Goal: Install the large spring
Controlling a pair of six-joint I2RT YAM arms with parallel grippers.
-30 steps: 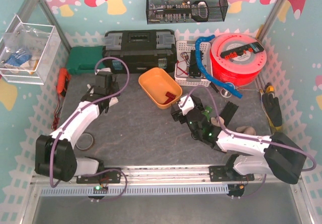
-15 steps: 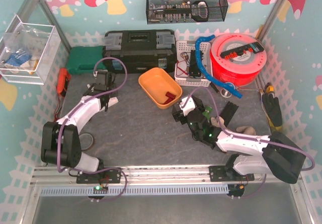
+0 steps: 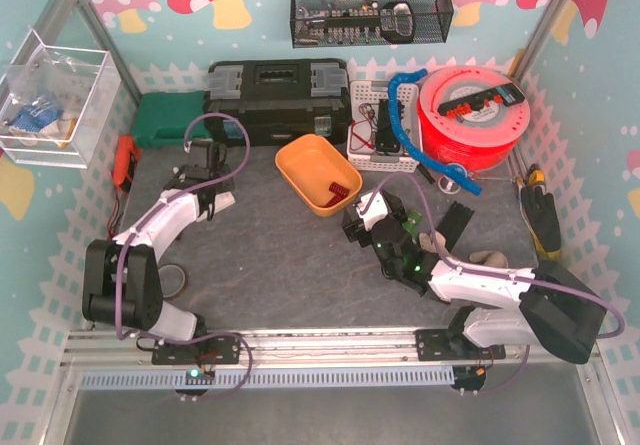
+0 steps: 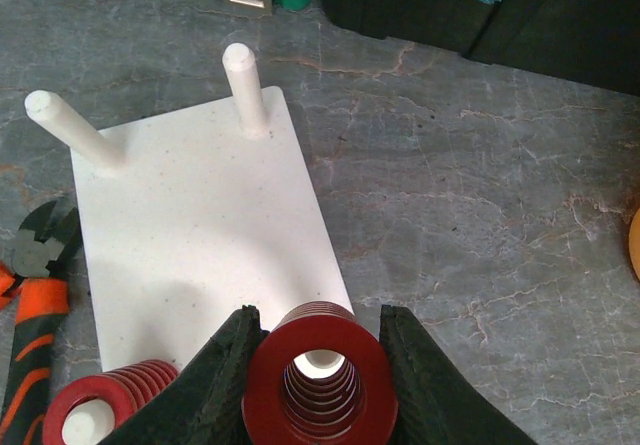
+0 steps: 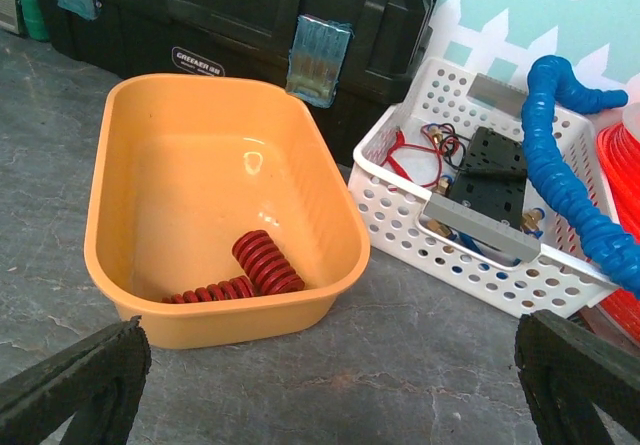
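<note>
The left gripper [image 4: 316, 327] was clamped on the large spring [image 4: 348, 405], a peg [image 4: 320, 361] showing inside it (second spring [image 4: 110, 390] at 9 o'clock). The right gripper [image 5: 330, 385] had its jaws apart; the bin [image 5: 108, 215] at 11 o'clock held two springs [image 5: 268, 262].

Two springs [image 5: 262, 265] lie in the tub [image 5: 225, 327], left of the basket [image 5: 480, 265], before the toolbox [image 5: 250, 15].

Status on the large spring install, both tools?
Left tool shut on large spring, white peg showing through its bore. Right tool open, empty, facing orange bin. Nothing in the way.
</note>
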